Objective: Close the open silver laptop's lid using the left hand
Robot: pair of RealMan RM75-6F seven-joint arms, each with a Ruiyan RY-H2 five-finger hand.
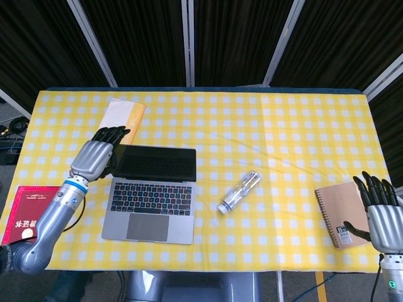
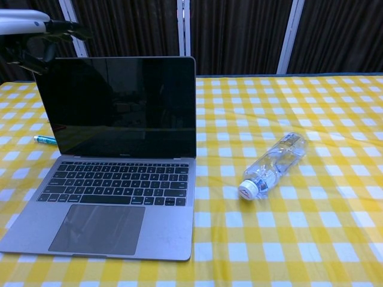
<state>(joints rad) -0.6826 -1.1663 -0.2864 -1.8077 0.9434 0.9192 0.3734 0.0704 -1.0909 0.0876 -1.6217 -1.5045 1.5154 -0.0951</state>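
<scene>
The silver laptop [image 1: 151, 195] stands open on the yellow checked table, its dark screen [image 2: 119, 107] upright and facing me. My left hand [image 1: 97, 154] hovers at the lid's upper left corner with fingers half curled, just above and behind the top edge; in the chest view the left hand [image 2: 42, 33] shows over that corner. Whether it touches the lid is unclear. My right hand [image 1: 383, 211] stays open at the table's near right edge, beside a brown notebook [image 1: 340, 214].
A clear plastic bottle [image 1: 239, 191] lies right of the laptop. A white and orange booklet [image 1: 121, 119] sits behind the lid, a teal pen [image 2: 43, 140] beside it. A red book [image 1: 26, 211] lies at the near left edge.
</scene>
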